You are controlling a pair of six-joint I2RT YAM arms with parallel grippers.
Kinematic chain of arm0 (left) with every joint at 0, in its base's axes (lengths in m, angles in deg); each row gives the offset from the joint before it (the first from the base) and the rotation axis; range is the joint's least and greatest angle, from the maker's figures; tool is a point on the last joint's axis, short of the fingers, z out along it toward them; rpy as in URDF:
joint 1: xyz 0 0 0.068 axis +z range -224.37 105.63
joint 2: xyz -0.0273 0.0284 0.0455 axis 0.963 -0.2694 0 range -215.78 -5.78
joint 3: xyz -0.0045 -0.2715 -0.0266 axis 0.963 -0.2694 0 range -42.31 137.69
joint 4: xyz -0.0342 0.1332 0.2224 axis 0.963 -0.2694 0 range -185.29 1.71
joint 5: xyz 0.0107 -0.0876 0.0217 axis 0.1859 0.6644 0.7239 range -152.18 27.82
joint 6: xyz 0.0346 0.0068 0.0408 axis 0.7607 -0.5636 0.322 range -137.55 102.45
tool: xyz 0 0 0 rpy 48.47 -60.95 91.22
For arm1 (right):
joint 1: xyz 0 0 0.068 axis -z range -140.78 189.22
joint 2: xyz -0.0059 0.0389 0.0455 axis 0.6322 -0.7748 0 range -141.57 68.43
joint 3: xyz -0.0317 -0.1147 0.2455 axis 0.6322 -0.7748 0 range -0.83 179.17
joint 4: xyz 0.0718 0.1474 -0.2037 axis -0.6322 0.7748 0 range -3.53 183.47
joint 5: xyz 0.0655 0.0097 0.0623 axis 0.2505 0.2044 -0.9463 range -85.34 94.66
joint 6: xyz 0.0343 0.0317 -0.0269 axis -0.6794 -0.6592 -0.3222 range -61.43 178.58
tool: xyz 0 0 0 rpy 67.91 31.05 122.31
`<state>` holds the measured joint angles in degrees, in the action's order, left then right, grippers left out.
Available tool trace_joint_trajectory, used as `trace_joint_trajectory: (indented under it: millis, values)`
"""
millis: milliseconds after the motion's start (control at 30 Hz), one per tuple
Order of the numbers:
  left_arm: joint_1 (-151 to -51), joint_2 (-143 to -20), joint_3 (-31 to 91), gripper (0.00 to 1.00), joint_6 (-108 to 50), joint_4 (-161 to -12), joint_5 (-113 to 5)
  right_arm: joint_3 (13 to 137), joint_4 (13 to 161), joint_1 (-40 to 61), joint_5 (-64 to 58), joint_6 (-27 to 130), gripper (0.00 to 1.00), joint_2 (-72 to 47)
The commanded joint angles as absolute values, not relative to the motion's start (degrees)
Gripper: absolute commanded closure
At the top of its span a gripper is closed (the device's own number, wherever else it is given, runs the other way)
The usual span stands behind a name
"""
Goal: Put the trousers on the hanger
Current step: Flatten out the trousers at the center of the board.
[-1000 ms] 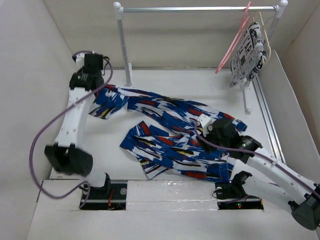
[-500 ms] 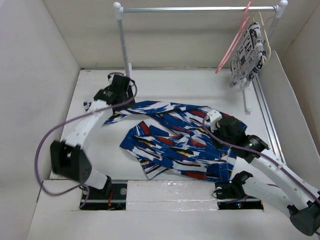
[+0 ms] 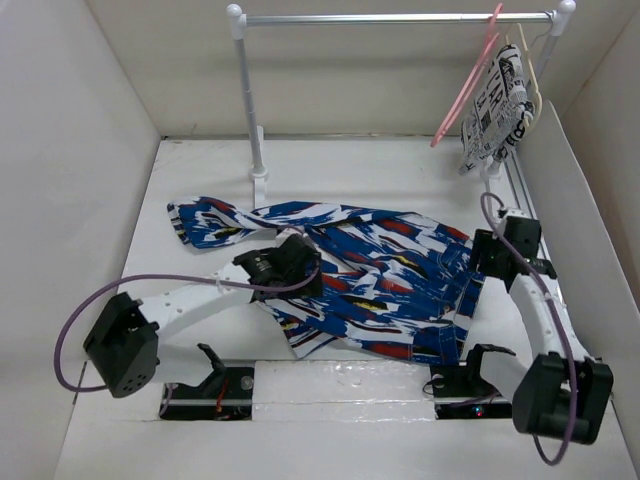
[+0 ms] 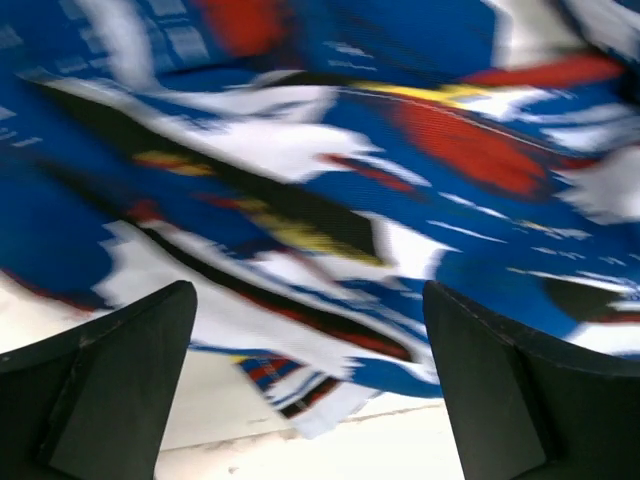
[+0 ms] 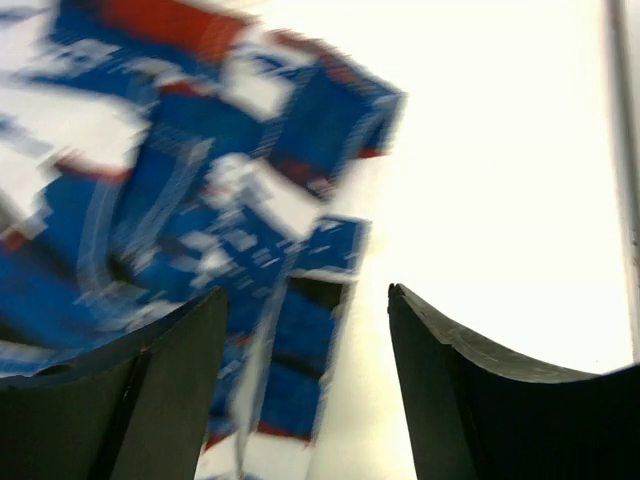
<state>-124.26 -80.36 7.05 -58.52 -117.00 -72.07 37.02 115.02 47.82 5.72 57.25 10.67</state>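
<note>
The trousers (image 3: 380, 265), blue with white, red and black splashes, lie crumpled across the middle of the table, one leg end reaching far left (image 3: 200, 220). My left gripper (image 3: 305, 272) hovers low over their left part, open, with only blurred cloth (image 4: 330, 180) under its black fingers (image 4: 110, 390). My right gripper (image 3: 490, 255) is at the trousers' right edge, open, and the waistband corner (image 5: 300, 330) lies below the gap without being pinched. The pink hanger (image 3: 465, 85) hangs tilted from the rail at the back right.
A white clothes rack spans the back, with its rail (image 3: 400, 18) on top and its left post (image 3: 250, 110) standing just behind the trousers. A white garment with black print (image 3: 495, 105) hangs on a cream hanger beside the pink one. White walls enclose the table.
The left arm swung from the far left corner to the trousers' middle, dropping the leg it held. The right arm pulled back to the right edge. Both grippers opened.
</note>
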Motion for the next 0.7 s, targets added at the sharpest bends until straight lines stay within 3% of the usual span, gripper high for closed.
trace_joint_trajectory:
  millis: [0,67,333,433,467,533,667]
  values:
    - [-119.0,-70.9,2.6,0.07,-63.2,-114.3,-72.7,37.3,107.0,55.4,0.8,57.6,0.29,6.0]
    - [-113.6,-68.0,-1.8,0.01,-62.3,-111.2,-67.4,38.7,105.5,57.1,-1.3,57.9,0.29,-0.7]
    - [-107.2,-63.4,-13.1,0.01,-65.1,-106.4,-54.5,37.9,93.9,58.7,-10.9,56.7,0.31,-13.3]
    - [-106.7,-65.2,-14.6,0.01,-66.8,-103.1,-54.7,37.3,89.8,59.4,-13.8,54.6,0.77,-15.7]
    - [-106.7,-66.0,-14.5,0.06,-66.9,-102.3,-55.4,38.1,90.1,59.4,-13.9,54.4,1.0,-16.0]
    - [-106.7,-68.1,-13.5,0.12,-67.0,-101.7,-56.6,42.2,91.7,60.5,-13.5,54.6,1.0,-16.5]
    - [-106.7,-69.1,-10.4,0.51,-67.6,-102.8,-61.0,52.0,96.7,61.0,-4.9,55.8,1.0,-15.9]
